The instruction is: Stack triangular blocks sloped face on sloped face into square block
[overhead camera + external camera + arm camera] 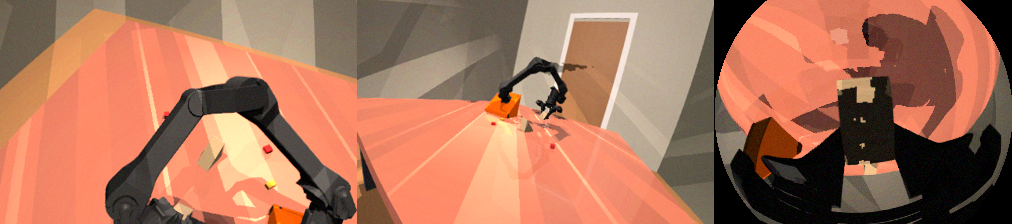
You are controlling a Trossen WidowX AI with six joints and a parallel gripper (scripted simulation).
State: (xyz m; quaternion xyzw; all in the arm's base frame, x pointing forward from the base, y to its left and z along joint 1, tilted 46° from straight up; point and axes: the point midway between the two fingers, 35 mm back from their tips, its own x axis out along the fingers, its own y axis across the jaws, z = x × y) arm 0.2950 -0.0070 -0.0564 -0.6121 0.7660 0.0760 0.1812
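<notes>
One beige triangular block (210, 156) (524, 124) stands free on the table, a sloped face showing in the top view. My gripper (545, 113) (866, 127) is shut on the other triangular block (183, 210) (543, 114) (866, 122). In the wrist view the held block is mostly dark, with a finger on either side. In the exterior view it seems to hang a little above the table, behind and to the right of the free block. The two blocks are apart. The fingertips are partly cut off or hidden in the top view.
An orange box (286, 216) (494, 106) (776, 145) is by the arm's base. Small red cubes (166, 113) (268, 149) (552, 146) (493, 123) and a yellow cube (270, 184) (502, 119) lie around the free block. The arm arches above the table (98, 157) (486, 176).
</notes>
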